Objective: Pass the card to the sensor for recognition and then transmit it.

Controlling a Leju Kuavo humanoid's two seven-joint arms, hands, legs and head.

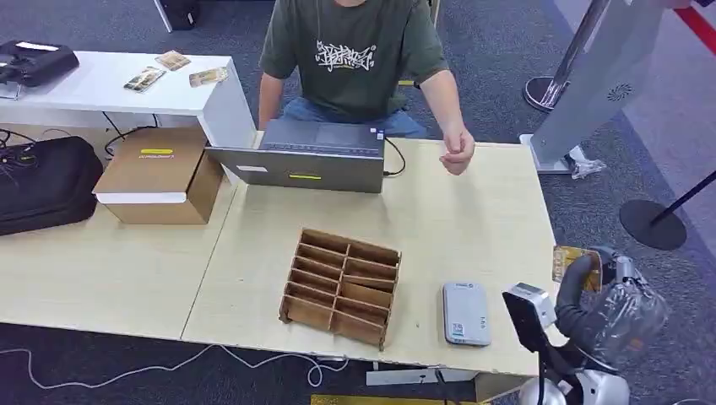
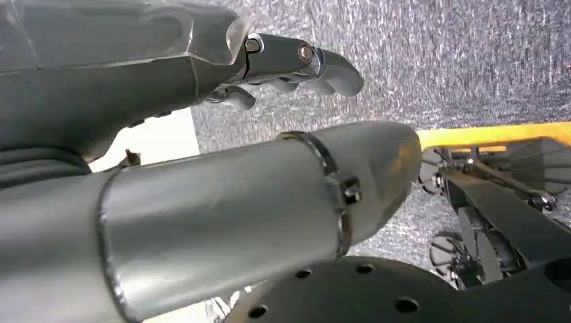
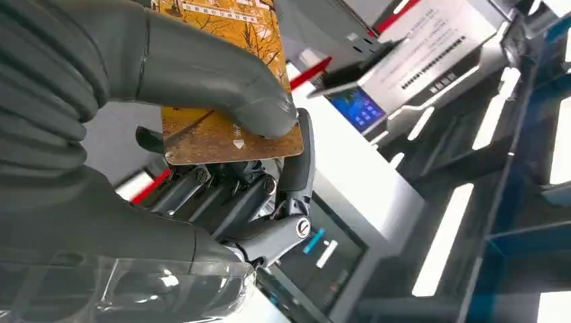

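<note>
My right hand (image 1: 604,291) hangs just off the table's right front corner and pinches an orange-yellow card (image 1: 567,261). The right wrist view shows the card (image 3: 202,138) clamped between the thick grey thumb (image 3: 215,74) and the darker fingers beneath it. The sensor, a flat grey card reader (image 1: 466,313), lies on the wooden table (image 1: 473,219) to the left of that hand, and the card is not over it. My left hand (image 2: 296,60) hangs low over grey carpet, fingers loosely extended with nothing in them.
A wooden slotted organizer (image 1: 342,285) stands left of the reader. A person sits behind a laptop (image 1: 308,156), one hand (image 1: 457,152) at the table's far edge. A cardboard box (image 1: 156,173) and black bag (image 1: 46,181) lie left. A white kiosk (image 1: 599,76) stands far right.
</note>
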